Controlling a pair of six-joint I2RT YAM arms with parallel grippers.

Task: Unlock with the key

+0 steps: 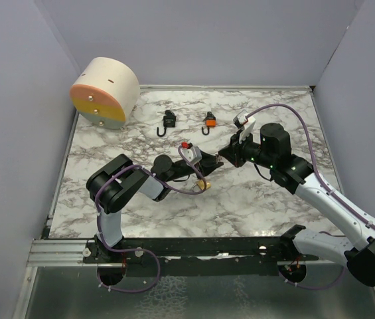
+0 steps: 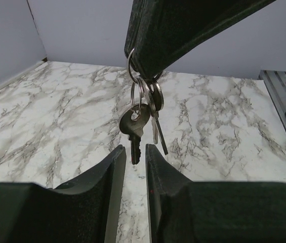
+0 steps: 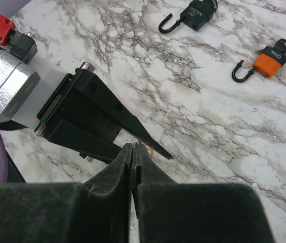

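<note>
Keys (image 2: 134, 124) hang on a ring above the marble desk (image 1: 273, 206). Just left of them, the left fingers (image 2: 117, 159) stand a narrow gap apart, and the tip of one key dangles in that gap; I cannot tell whether it touches them. Right of the keys, the right fingers (image 3: 125, 158) are pinched together on the ring. Beyond the keys lie a black padlock (image 1: 168, 120) and an orange padlock (image 1: 210, 121).
</note>
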